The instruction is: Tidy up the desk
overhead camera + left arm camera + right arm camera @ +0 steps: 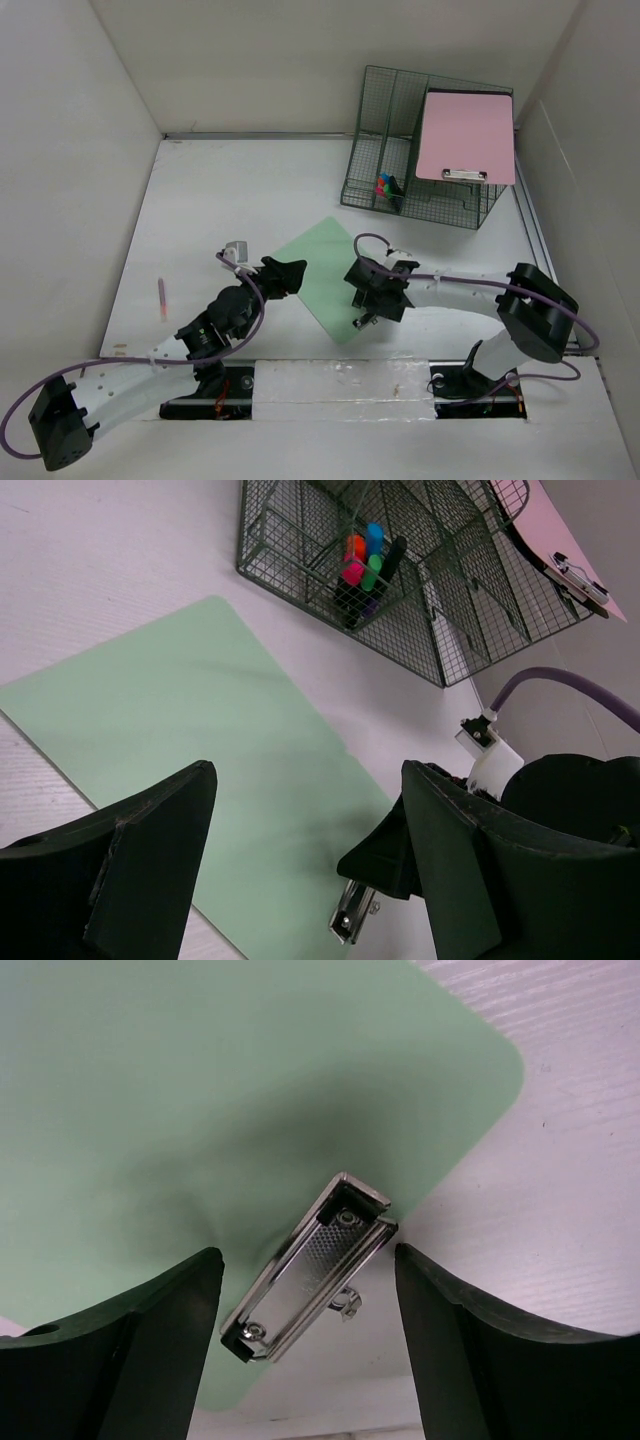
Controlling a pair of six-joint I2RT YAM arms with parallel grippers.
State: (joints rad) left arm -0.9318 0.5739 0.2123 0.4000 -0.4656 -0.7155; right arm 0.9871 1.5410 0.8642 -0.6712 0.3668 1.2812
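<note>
Hovering over the near half of the white surface (250, 190), both claws are gaping. The right claw (310, 1345) is spread wide and empty, its fingers (130, 1350) either side of the metal clip (310, 1265) without touching it. That clip sits on the near corner of the green clipboard (325, 275), which lies flat and turned diamond-wise mid-surface. The left claw (305, 840) is also wide and holds nothing, poised well above the board's left edge. A pink pen (162, 297) lies off to the left, well apart from the board. At the far right stands a dark wire rack (420, 150). Coloured markers (362, 565) stand in one of its compartments, and a pink clipboard (467, 135) leans on its top. White walls border the surface at the left, back and right.
</note>
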